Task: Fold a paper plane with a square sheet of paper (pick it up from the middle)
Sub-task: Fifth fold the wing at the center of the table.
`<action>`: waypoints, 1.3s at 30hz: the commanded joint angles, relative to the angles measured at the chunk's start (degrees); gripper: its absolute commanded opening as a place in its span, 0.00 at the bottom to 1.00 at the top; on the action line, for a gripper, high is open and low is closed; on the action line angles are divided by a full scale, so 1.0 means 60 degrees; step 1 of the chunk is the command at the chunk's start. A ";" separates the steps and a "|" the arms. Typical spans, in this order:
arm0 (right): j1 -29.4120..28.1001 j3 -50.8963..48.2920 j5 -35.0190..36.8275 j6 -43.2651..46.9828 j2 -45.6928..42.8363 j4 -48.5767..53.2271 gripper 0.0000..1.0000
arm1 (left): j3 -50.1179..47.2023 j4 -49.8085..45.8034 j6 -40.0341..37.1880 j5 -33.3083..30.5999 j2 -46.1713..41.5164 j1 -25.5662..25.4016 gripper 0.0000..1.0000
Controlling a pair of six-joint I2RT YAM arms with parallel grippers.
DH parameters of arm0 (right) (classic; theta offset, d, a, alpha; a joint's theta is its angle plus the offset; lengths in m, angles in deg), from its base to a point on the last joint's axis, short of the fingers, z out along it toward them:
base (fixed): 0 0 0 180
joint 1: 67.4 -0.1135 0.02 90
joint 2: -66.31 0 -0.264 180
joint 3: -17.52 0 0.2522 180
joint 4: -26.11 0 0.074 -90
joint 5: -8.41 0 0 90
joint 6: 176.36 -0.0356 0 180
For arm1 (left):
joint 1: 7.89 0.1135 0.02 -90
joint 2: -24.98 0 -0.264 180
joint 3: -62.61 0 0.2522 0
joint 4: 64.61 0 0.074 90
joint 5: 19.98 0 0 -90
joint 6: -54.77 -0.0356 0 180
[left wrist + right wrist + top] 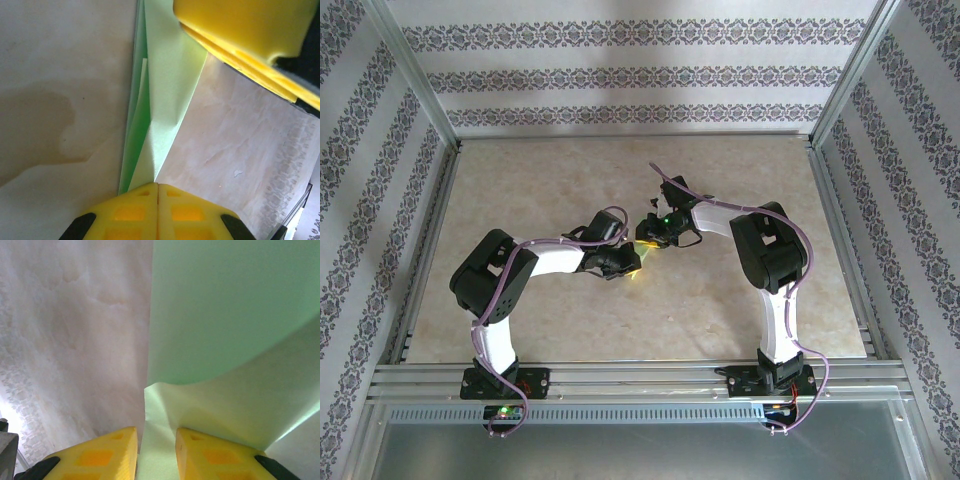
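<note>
One folded green sheet [165, 100], two pincers, left pincer [158, 187] pressing on it, shut, right pincer [156, 435] spread around it

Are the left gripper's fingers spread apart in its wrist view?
No, the left gripper has its fingers pressed together on the green paper.

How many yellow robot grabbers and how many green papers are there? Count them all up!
Yellow grippers: 2 (left gripper, right gripper)
Sheets of green paper: 1
Total: 3
</note>
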State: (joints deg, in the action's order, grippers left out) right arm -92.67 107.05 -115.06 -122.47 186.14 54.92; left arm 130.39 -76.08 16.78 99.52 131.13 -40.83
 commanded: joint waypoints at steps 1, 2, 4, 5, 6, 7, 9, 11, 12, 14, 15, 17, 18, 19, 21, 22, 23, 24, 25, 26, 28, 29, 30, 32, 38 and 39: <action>0.0082 -0.0089 0.0863 -0.0001 0.0525 0.0773 0.31 | -0.0211 -0.0153 -0.0094 -0.0042 0.0228 -0.0076 0.07; 0.0082 -0.0076 0.0864 -0.0001 0.0533 0.0773 0.31 | -0.0210 -0.0152 -0.0091 -0.0038 0.0244 -0.0068 0.07; 0.0082 -0.0074 0.0862 -0.0001 0.0536 0.0786 0.31 | -0.0201 -0.0216 -0.0113 -0.0034 0.0266 -0.0066 0.07; 0.0082 -0.0074 0.0866 -0.0001 0.0535 0.0788 0.31 | -0.0208 -0.0256 -0.0112 -0.0038 0.0286 -0.0075 0.07; 0.0082 -0.0074 0.0864 -0.0006 0.0529 0.0787 0.31 | -0.0207 -0.0313 -0.0127 -0.0023 0.0290 -0.0075 0.07; 0.0082 -0.0061 0.0879 -0.0002 0.0534 0.0788 0.31 | -0.0208 -0.0360 -0.0121 -0.0020 0.0319 -0.0075 0.07; 0.0082 -0.0059 0.0877 -0.0004 0.0533 0.0802 0.31 | -0.0229 -0.0435 -0.0146 -0.0019 0.0331 -0.0075 0.07; 0.0082 -0.0059 0.0884 -0.0016 0.0534 0.0802 0.31 | -0.0295 -0.0477 -0.0146 -0.0038 0.0318 -0.0089 0.07; 0.0082 -0.0059 0.0890 -0.0015 0.0527 0.0802 0.31 | -0.0340 -0.0504 -0.0156 -0.0038 0.0319 -0.0093 0.07; 0.0082 -0.0058 0.0892 -0.0015 0.0532 0.0802 0.31 | -0.0419 -0.0519 -0.0139 -0.0024 0.0298 -0.0105 0.07; 0.0082 -0.0059 0.0893 -0.0026 0.0525 0.0802 0.31 | -0.0474 -0.0538 -0.0143 -0.0038 0.0277 -0.0117 0.07; 0.0082 -0.0059 0.0891 -0.0030 0.0526 0.0789 0.31 | -0.0568 -0.0560 -0.0128 -0.0038 0.0225 -0.0147 0.07; 0.0082 -0.0059 0.0904 -0.0034 0.0531 0.0788 0.31 | -0.0626 -0.0563 -0.0108 -0.0027 0.0175 -0.0159 0.07; 0.0082 -0.0059 0.0906 -0.0030 0.0527 0.0788 0.31 | -0.0685 -0.0565 -0.0098 -0.0037 0.0143 -0.0174 0.07; 0.0082 -0.0059 0.0906 -0.0045 0.0532 0.0799 0.31 | -0.0844 -0.0564 -0.0056 -0.0001 0.0020 -0.0196 0.07; 0.0082 -0.0059 0.0906 -0.0045 0.0531 0.0802 0.31 | -0.0934 -0.0555 -0.0028 -0.0009 -0.0062 -0.0214 0.07; 0.0082 -0.0059 0.0907 -0.0047 0.0532 0.0802 0.31 | -0.1063 -0.0533 0.0023 -0.0001 -0.0161 -0.0234 0.07; 0.0078 -0.0059 0.0910 -0.0045 0.0529 0.0801 0.31 | -0.1195 -0.0500 0.0064 0.0031 -0.0268 -0.0252 0.07; 0.0082 -0.0059 0.0906 -0.0045 0.0533 0.0802 0.31 | -0.1284 -0.0461 0.0102 0.0083 -0.0368 -0.0262 0.07; 0.0082 -0.0059 0.0906 -0.0045 0.0522 0.0802 0.31 | -0.1395 -0.0416 0.0122 0.0138 -0.0513 -0.0265 0.07; 0.0082 -0.0059 0.0906 -0.0048 0.0536 0.0801 0.31 | -0.1470 -0.0489 0.0085 0.0209 -0.0842 -0.0280 0.07; 0.0082 -0.0059 0.0919 -0.0052 0.0526 0.0802 0.31 | -0.1408 -0.0580 0.0005 0.0225 -0.1015 -0.0280 0.07; 0.0082 -0.0059 0.0921 -0.0059 0.0535 0.0802 0.31 | -0.1299 -0.0710 -0.0113 0.0233 -0.1187 -0.0280 0.07; 0.0082 -0.0052 0.0917 -0.0059 0.0535 0.0802 0.32 | -0.1003 -0.0945 -0.0322 0.0163 -0.1431 -0.0266 0.07; 0.0082 -0.0074 0.0935 -0.0087 0.0527 0.0780 0.32 | -0.0308 -0.0478 -0.0354 -0.0298 -0.1475 -0.0128 0.07; 0.0082 -0.0072 0.0935 -0.0089 0.0525 0.0788 0.32 | -0.0215 -0.0359 -0.0289 -0.0332 -0.1338 -0.0094 0.07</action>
State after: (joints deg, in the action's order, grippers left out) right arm -92.67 107.31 -115.08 -122.67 186.27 55.75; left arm 126.91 -79.01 15.75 99.23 123.07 -41.64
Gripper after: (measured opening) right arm 0.314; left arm 0.073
